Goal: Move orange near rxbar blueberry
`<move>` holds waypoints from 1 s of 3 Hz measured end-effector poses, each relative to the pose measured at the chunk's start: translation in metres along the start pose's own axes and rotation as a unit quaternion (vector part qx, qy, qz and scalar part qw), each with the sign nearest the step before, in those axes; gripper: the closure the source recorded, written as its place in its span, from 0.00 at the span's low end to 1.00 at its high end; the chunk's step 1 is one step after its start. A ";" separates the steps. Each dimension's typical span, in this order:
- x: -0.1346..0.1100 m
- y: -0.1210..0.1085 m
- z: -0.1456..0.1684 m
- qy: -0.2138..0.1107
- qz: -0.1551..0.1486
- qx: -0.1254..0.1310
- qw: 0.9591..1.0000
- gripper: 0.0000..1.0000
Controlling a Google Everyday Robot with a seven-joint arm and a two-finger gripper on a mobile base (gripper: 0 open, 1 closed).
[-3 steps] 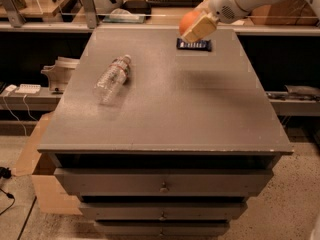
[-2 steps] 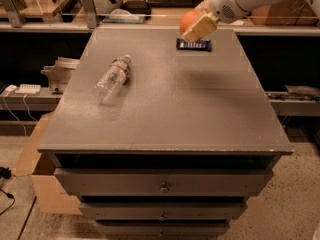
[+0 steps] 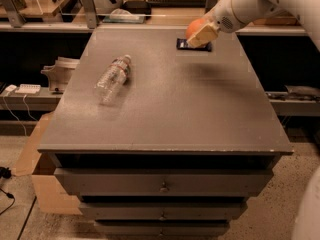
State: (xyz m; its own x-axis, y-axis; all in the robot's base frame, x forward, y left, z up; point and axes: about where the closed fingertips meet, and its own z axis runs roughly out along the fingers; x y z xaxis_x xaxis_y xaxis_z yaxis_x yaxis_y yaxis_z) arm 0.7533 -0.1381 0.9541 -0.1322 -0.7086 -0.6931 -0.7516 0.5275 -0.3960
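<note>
The orange is a round orange ball held in my gripper near the far right of the grey table. The tan fingers are closed around it, covering most of it. The rxbar blueberry, a flat dark navy bar, lies on the table directly beneath and behind the gripper, partly hidden by it. The orange hangs just above the bar. My white arm reaches in from the upper right.
A clear plastic water bottle lies on its side at the table's left. The grey table top sits over drawers. Shelves with clutter run behind. A cardboard box stands on the floor at left.
The gripper with the orange has moved lower and a little to the right; it stays over the bar. The bottle has not moved.
</note>
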 end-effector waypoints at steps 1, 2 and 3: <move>0.018 -0.020 0.024 0.013 0.011 0.011 1.000 1.00; 0.034 -0.030 0.047 0.027 0.018 0.010 0.999 1.00; 0.049 -0.032 0.062 0.043 0.025 0.005 0.999 1.00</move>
State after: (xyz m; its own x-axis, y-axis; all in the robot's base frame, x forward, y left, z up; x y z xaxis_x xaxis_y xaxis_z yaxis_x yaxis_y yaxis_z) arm 0.8110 -0.1609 0.8951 -0.2250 -0.7185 -0.6581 -0.7362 0.5678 -0.3683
